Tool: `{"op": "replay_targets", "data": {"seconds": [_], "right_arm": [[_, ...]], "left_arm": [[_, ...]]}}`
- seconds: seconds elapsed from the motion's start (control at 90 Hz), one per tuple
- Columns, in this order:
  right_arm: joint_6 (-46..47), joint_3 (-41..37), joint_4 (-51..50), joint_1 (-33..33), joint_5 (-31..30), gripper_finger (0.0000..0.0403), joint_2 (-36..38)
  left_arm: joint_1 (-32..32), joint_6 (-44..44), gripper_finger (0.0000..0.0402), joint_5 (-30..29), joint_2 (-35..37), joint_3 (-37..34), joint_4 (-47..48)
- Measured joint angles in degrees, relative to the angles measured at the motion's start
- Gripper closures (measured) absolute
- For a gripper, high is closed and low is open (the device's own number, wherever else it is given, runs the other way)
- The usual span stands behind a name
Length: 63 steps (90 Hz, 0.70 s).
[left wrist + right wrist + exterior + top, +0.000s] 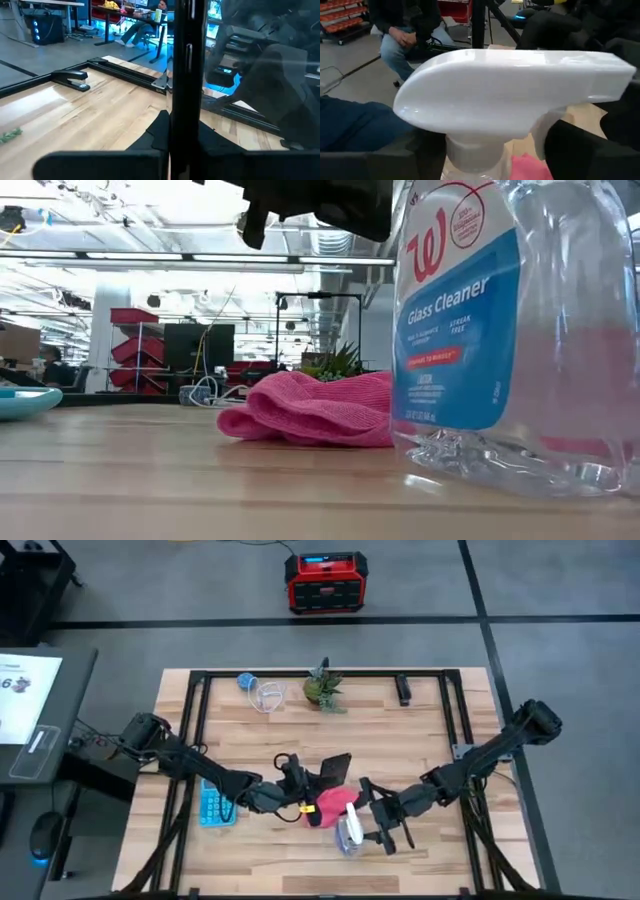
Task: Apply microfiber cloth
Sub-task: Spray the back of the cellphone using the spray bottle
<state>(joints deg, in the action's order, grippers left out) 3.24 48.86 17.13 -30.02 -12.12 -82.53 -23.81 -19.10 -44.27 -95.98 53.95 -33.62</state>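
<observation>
The pink microfiber cloth [330,802] lies bunched on the wooden table [420,740], also clear in the low view [315,410]. Just far of it, my left gripper [305,780] is shut on a black phone [337,770]. A clear glass cleaner spray bottle [350,830] stands on its base beside the cloth's near right side [510,330]. My right gripper [378,825] is open, its fingers on either side of the bottle's neck [475,155] below the white spray head [510,90]. A light blue calculator [215,805] lies flat to the left. My left gripper pinches the black phone between its two fingers [155,135], on the two flat faces near one end [184,120]. The phone stands on edge ahead of the fingers and runs away from them. The gripper hides the held end; whether the phone clears the table I cannot tell.
A black stapler [404,692], a small plant [325,688] and a coiled white cable with a blue thing [262,695] sit along the far edge. A black frame [200,740] borders the table. A red box [325,582] stands on the floor beyond. Seated people [405,30] show in the room.
</observation>
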Motion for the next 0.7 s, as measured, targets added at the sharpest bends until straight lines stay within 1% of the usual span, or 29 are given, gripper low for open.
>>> {"op": "replay_targets", "data": {"seconds": [0.256,0.478,0.7], "right_arm": [[0.6,0.09,-4.41,-1.18,-0.4,0.0143,1.67],[4.31,0.0,-12.36,-1.33,-1.77,0.0142,5.16],[1.31,-0.13,-10.98,-1.33,-1.49,0.0142,5.18]], "left_arm": [[-0.17,-1.37,0.0393,-0.02,0.0,-0.02,3.68],[-0.26,-1.75,0.0393,-0.02,0.0,-0.04,5.33],[-0.31,-1.74,0.0393,-0.02,0.0,-0.07,5.98]]}}
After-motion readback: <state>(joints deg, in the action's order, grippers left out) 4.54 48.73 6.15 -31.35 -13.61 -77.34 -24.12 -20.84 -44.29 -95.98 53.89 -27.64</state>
